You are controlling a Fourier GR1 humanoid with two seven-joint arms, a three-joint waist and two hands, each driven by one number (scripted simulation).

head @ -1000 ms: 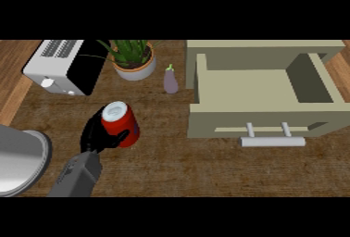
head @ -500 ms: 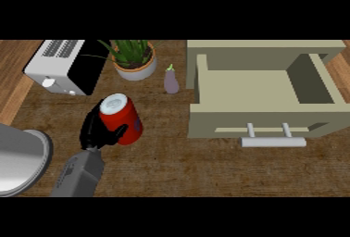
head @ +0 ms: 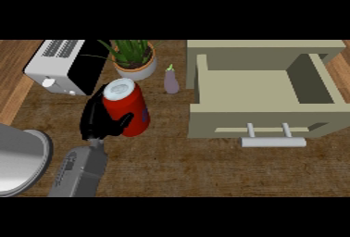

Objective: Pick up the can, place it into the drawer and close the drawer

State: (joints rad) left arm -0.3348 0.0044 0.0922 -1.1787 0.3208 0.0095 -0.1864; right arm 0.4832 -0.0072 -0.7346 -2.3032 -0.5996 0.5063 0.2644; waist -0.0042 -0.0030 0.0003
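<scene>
A red can point(head: 128, 107) with a pale top is in the left half of the head view, held off the counter. My left hand point(head: 97, 122) is curled round its left side, with the thumb across its front. The beige drawer point(head: 259, 123) stands pulled open to the right of the can, its inside bare. Its light bar handle point(head: 273, 141) sticks out toward me. A gap of counter lies between the can and the drawer's left wall. My right hand does not show.
A white and black toaster point(head: 63, 65) stands at the back left. A potted plant point(head: 135, 59) is beside it, and a small purple eggplant point(head: 171, 83) lies just left of the drawer. A grey round vessel point(head: 19, 159) fills the lower left.
My left hand has raised the can; it looks larger and sits slightly higher and further right in the view than a second ago. The drawer has stayed open.
</scene>
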